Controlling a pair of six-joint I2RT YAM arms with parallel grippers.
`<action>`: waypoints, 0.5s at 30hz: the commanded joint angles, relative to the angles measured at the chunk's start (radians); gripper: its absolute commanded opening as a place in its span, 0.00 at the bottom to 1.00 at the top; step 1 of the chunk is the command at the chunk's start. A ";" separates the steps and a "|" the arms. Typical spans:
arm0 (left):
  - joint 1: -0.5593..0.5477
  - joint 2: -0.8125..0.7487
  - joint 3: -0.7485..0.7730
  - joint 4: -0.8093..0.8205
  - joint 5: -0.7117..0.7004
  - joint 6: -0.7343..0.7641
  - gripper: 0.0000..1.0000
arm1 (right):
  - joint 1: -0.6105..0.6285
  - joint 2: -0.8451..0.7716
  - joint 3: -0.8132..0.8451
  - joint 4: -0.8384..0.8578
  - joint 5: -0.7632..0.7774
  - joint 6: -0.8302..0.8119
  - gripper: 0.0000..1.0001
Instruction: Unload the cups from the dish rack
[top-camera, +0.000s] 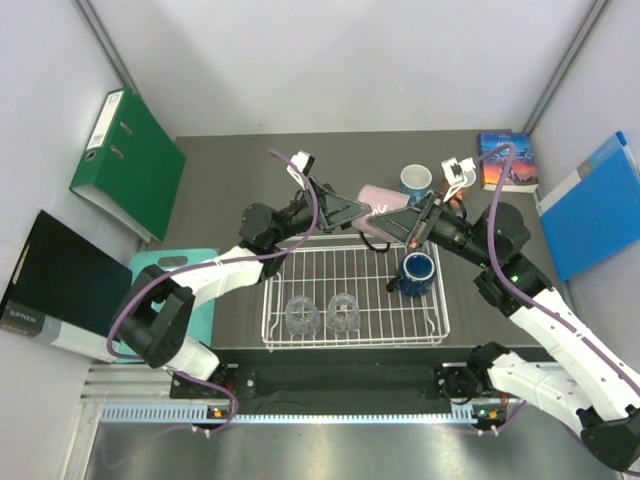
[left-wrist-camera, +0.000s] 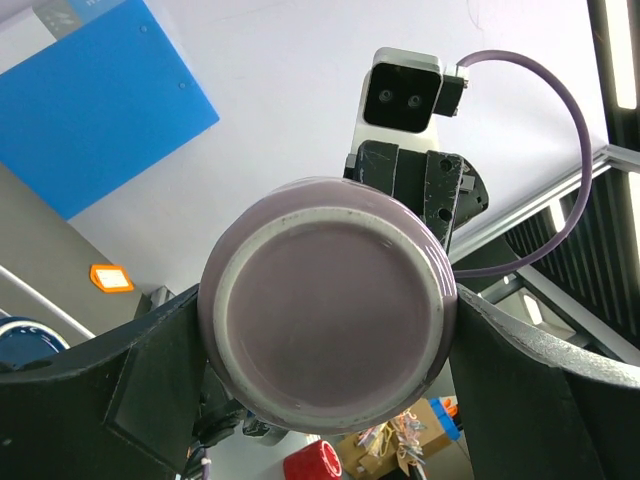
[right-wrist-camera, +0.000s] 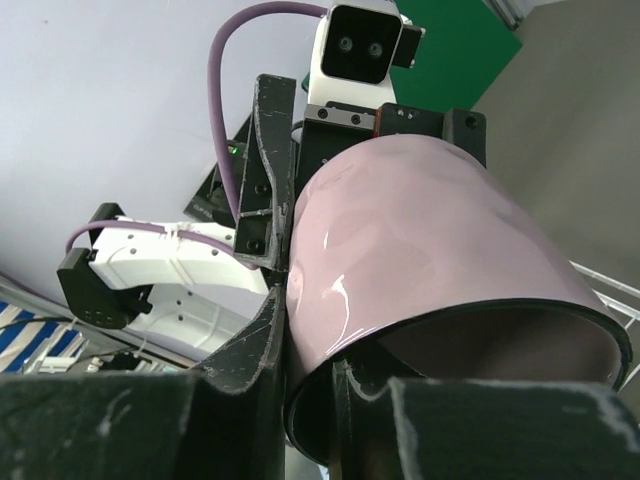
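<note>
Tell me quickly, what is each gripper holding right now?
Left gripper: closed around the mauve mug.
Right gripper: closed on the rim of the same mug.

Right gripper (right-wrist-camera: 305, 372) pinching pink mug (right-wrist-camera: 430, 250) rim; green binder (right-wrist-camera: 462, 48) behind.

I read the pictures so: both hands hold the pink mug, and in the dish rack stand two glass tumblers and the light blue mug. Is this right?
No: the top view shows the dark navy mug with the two glass tumblers in the dish rack; the light blue mug stands on the table behind it. The left hand and right hand do hold the pink mug.
</note>
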 joint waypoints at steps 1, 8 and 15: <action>0.014 0.002 0.032 0.022 -0.026 0.044 0.34 | 0.011 -0.014 0.044 -0.046 0.048 -0.067 0.00; 0.032 -0.075 0.080 -0.254 -0.047 0.175 0.99 | 0.013 0.002 0.137 -0.161 0.117 -0.150 0.00; 0.123 -0.162 0.129 -0.713 -0.229 0.290 0.99 | 0.011 0.101 0.356 -0.370 0.311 -0.263 0.00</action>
